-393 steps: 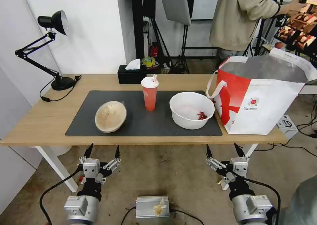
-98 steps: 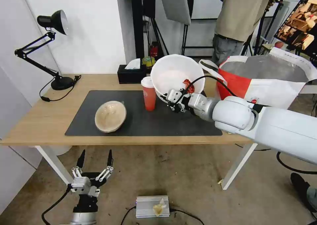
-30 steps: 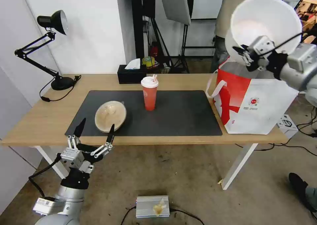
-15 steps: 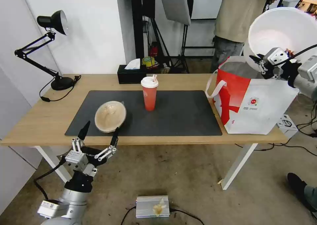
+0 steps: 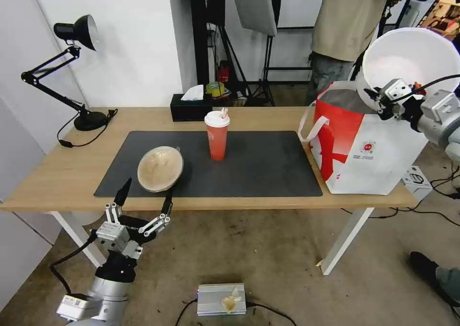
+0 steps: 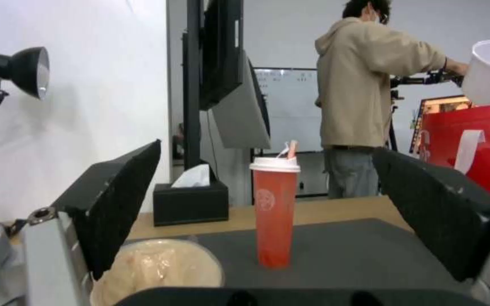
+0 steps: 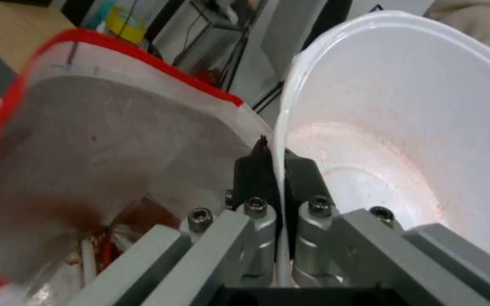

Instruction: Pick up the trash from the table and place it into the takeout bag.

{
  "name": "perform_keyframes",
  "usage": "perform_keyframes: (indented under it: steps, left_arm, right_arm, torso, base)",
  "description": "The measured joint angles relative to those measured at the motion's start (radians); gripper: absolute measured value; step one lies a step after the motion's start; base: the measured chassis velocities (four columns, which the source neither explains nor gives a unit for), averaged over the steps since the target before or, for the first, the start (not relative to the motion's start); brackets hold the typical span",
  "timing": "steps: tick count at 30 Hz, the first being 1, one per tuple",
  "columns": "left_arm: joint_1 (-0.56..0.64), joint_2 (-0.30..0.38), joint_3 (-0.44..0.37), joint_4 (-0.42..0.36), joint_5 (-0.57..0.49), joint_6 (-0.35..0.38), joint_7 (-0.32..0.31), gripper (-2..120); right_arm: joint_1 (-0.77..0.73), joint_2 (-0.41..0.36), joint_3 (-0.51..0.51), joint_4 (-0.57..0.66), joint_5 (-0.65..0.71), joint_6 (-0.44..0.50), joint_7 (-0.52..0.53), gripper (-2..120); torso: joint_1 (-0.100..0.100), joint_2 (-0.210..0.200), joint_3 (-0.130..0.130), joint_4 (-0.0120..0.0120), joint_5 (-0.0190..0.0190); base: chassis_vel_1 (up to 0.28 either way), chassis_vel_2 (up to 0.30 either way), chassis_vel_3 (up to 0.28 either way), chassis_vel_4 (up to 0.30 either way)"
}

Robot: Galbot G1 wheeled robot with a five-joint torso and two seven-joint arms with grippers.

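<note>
My right gripper [image 5: 382, 104] is shut on the rim of the large white bowl [image 5: 407, 60] and holds it tilted above the open top of the takeout bag [image 5: 369, 149]. In the right wrist view the jaws pinch the bowl's [image 7: 404, 140] rim, with the bag's foil lining [image 7: 103, 140] beside and below. The red cup [image 5: 217, 137] [image 6: 274, 212] stands upright on the dark mat [image 5: 268, 168]. The tan bowl [image 5: 160, 168] [image 6: 157, 272] lies tilted at the mat's left. My left gripper [image 5: 147, 189] hangs open just before the table's [image 5: 57, 177] front edge, facing the tan bowl.
A black desk lamp [image 5: 76, 39] stands at the table's far left corner and a black tissue box [image 5: 190, 108] at the back edge. A person [image 5: 345, 24] stands behind the bag. A silver box [image 5: 221, 298] lies on the floor.
The right gripper has carried the white bowl rightward and up toward the bag's opening. The left gripper has moved higher, still open.
</note>
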State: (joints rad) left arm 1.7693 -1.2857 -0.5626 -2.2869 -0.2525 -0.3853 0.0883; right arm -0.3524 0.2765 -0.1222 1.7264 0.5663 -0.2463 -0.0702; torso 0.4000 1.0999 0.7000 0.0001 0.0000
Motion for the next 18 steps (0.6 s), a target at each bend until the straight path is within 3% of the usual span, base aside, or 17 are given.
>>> perform_keyframes:
  steps: [18]
  left_arm:
    - [0.005,-0.025,0.01,0.029,0.022,-0.017,0.018,100]
  right_arm:
    - [0.123,0.095,-0.093,-0.103,-0.017,0.007,0.01,0]
  torso:
    - [0.0,0.0,0.0,0.0,0.0]
  base:
    - [0.0,0.0,0.0,0.0]
